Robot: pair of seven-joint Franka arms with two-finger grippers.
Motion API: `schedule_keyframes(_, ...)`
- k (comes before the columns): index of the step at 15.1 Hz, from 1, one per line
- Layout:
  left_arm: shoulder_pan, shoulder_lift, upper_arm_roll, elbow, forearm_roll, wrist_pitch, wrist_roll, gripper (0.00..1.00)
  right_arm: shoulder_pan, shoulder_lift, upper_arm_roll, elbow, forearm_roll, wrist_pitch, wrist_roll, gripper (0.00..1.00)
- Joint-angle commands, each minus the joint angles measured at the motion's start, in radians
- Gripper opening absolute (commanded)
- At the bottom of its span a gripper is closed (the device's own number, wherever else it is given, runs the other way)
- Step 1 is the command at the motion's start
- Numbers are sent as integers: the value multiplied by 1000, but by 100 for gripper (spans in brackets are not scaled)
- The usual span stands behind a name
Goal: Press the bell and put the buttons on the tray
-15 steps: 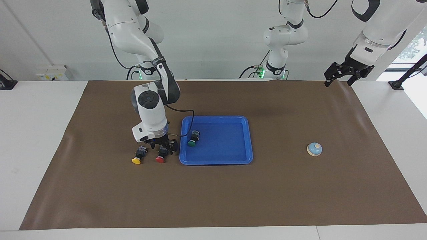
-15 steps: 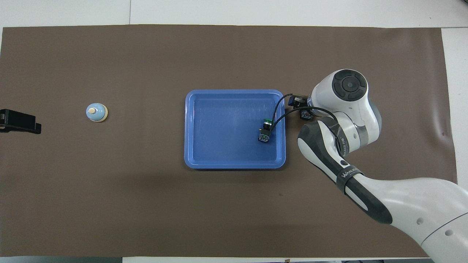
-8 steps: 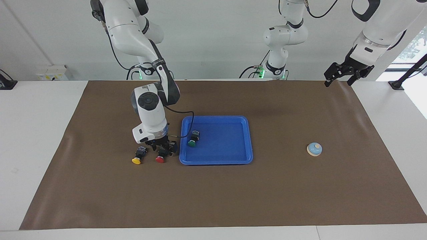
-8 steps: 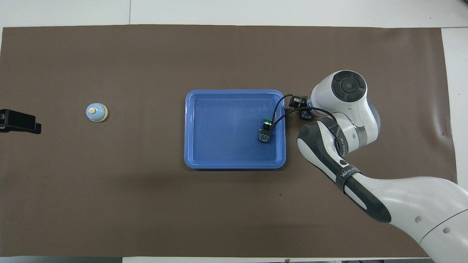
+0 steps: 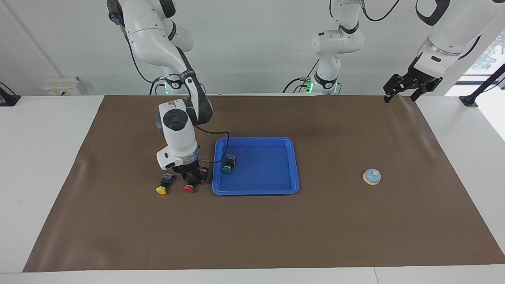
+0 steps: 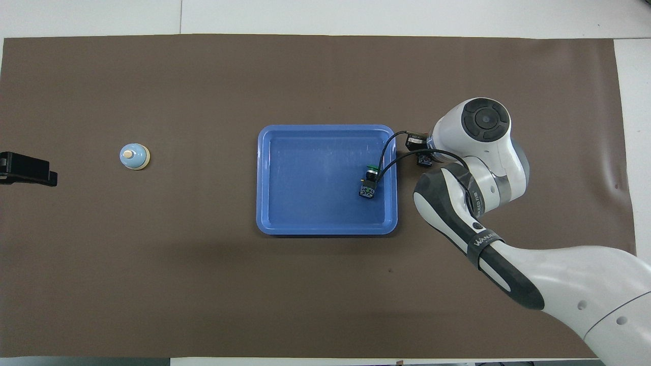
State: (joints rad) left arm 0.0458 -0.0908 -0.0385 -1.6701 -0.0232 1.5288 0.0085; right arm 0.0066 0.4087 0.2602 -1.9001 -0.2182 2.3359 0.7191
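Inside, the blue tray (image 5: 294,165) held one thing only: the green button (image 5: 227,164), lying on its side near the tray's end toward the right arm. Its long axis ran, in the facing view, from the black body at about 1 o'clock to the green cap at about 7 o'clock.

Compared with a second before, the right gripper (image 5: 192,178) had closed its jaws onto the red button (image 5: 190,185), which lay on the brown mat (image 5: 252,228) just beside the tray, cap pointing toward 6 o'clock in the facing view. The yellow button (image 5: 163,185) had not moved; it lay just beside the red one, cap toward 7 o'clock.

The bell (image 5: 371,176) stood upright on the mat, well apart from the tray toward the left arm's end. The left gripper (image 5: 402,91) waited over that end's mat edge, jaws wide.
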Motion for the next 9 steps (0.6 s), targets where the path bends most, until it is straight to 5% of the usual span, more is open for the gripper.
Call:
schedule_keyframes(1,2,0,0,7,-7,-15,1,100,-16,-2,10,3,-20,1,2,0)
schedule_keyframes(9,2,2,0,7,-7,-15,1,100,68,-30,40,271,117,-351,6,0)
